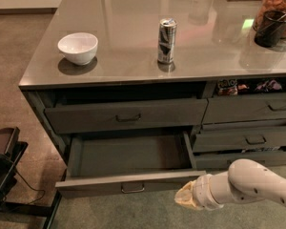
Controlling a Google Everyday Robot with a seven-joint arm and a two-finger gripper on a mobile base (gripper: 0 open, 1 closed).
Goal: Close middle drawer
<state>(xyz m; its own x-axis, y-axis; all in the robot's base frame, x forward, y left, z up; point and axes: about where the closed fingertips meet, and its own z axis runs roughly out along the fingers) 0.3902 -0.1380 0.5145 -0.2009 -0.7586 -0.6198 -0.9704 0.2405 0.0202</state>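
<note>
The middle drawer (128,156) of the left column is pulled far out. Its bare grey inside shows, and its flat front (95,186) with a small metal loop handle (132,188) faces me. My gripper (185,199), with cream tips on a white arm (248,182), is low at the right end of the drawer front, just in front of its right corner. I cannot tell whether it touches the front.
The drawer above (126,114) stands slightly out. More drawers (250,138) are on the right. On the glossy counter (133,61) stand a white bowl (78,47), a can (166,40) and a dark cup (269,27). A black stand (2,168) is at the left, on carpet.
</note>
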